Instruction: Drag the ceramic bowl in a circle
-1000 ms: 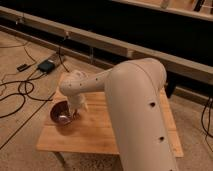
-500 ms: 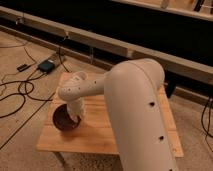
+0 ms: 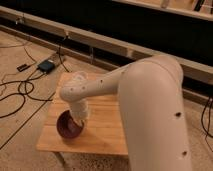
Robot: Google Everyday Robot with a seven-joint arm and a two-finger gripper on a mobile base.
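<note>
1. The ceramic bowl (image 3: 66, 127) hangs tilted above the wooden table (image 3: 106, 117), close to the table's front corner on the cable side. Its dark glossy body spreads away from the jaws toward that corner, and only the rim nearest the arm reaches them.
2. The gripper (image 3: 81, 120) hangs straight down from the wrist onto that near rim. The jaws are together, and by the look of it they are clamped on the bowl's wall, though the wrist hides the pinch itself.
3. Judged from this, the grasp step is done and the drag itself is in hand. Nothing here shows how much of the circle has been traced.
4. Beyond the bowl from the jaws, the table's front and side edges lie near. On the jaws' other side, toward the wall, the wood is open.
5. The next move therefore calls for a curving sweep that carries the bowl inward over that open wood, not outward past the corner. The bowl should be flat on the surface, with the grip held firm so the glossy rim does not slip.
6. The arm (image 3: 150, 110) bulks over the table's other half, so the loop probably has to stay tight.
7. Off the table, well away from the jaws, cables (image 3: 15, 92) and a small dark box (image 3: 46, 65) lie on the floor.
</note>
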